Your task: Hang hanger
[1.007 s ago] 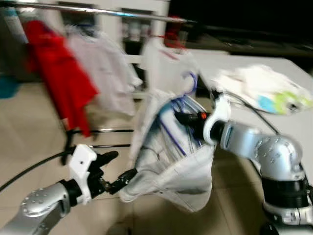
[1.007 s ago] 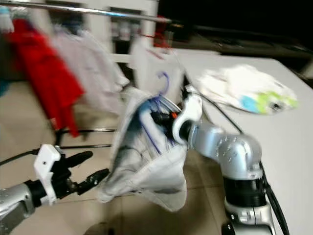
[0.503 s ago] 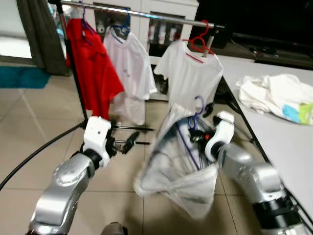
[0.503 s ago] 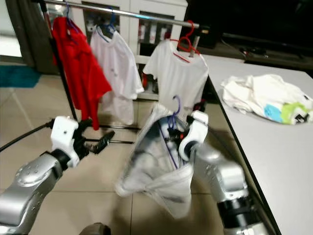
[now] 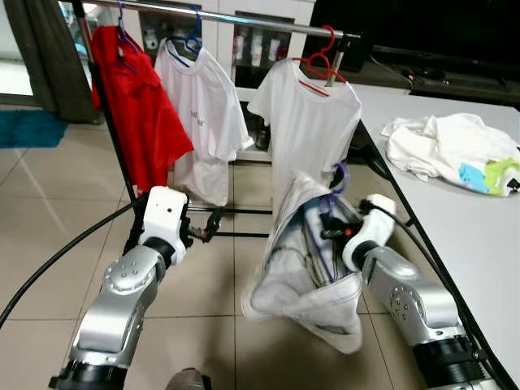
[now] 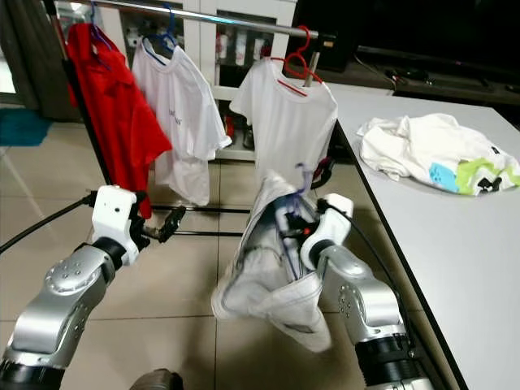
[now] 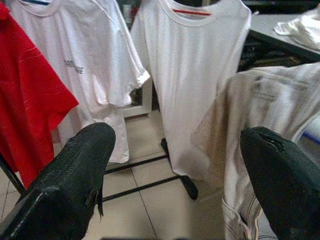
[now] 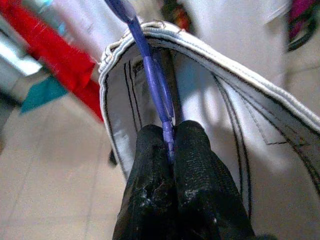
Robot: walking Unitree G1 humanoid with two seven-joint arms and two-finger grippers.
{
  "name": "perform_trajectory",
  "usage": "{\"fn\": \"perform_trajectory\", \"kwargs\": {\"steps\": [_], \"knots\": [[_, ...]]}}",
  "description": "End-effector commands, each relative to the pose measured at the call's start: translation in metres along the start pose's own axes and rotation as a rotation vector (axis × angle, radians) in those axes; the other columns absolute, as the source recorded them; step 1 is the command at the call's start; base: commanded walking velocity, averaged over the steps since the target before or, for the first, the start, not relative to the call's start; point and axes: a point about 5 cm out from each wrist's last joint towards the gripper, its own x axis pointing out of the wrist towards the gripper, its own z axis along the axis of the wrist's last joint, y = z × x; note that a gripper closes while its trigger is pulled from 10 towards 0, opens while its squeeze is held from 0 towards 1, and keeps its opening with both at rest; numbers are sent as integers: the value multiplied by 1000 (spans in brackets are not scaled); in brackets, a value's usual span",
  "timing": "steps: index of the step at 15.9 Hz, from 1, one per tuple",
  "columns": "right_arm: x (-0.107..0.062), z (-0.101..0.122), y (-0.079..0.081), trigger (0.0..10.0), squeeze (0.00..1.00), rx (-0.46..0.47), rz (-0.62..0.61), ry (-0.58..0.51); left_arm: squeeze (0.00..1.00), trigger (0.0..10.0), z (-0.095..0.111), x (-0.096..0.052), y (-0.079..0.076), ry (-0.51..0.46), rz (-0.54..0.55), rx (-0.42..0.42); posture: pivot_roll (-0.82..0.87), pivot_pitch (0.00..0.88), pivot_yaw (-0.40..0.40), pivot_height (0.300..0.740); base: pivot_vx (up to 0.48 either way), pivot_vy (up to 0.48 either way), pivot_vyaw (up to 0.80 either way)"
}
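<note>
My right gripper [image 8: 170,145] clenched on the purple hanger [image 5: 313,236] with its white garment [image 5: 305,276], hook up, well below the rail [image 5: 244,20] ahead and above; left gripper [image 7: 175,165] spread empty, beside the garment.

Rail [image 5: 244,18] has an open stretch between white shirt [image 5: 203,106] and second white shirt [image 5: 307,122]. Red shirt [image 5: 134,106] crowds the left end; surface [image 5: 455,219] blocks the right side.

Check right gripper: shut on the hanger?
Shut. The right gripper has both fingers pressed together on the purple hanger.
</note>
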Motion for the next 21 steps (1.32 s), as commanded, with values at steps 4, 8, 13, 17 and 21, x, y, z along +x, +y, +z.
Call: {"fn": "perform_trajectory", "kwargs": {"steps": [4,8,13,17,21], "knots": [[-5,12,-13,10000,0,11,-131,-141,0,10000,7,7,-1,-51,34,-2,-5,0,-82,740,421,0,0],[-2,17,-12,10000,0,50,-135,-175,0,10000,9,9,1,-61,32,23,1,0,-79,740,421,0,0],[2,16,-5,10000,0,57,-118,-190,0,10000,11,10,4,-65,24,34,13,0,-65,740,425,0,0],[2,14,-5,10000,0,51,-130,-198,0,10000,11,11,5,-60,6,39,18,0,-37,740,424,0,200],[2,20,-3,10000,0,36,-119,-221,0,10000,10,11,-1,-74,-27,29,14,0,-37,740,423,0,336]]}}
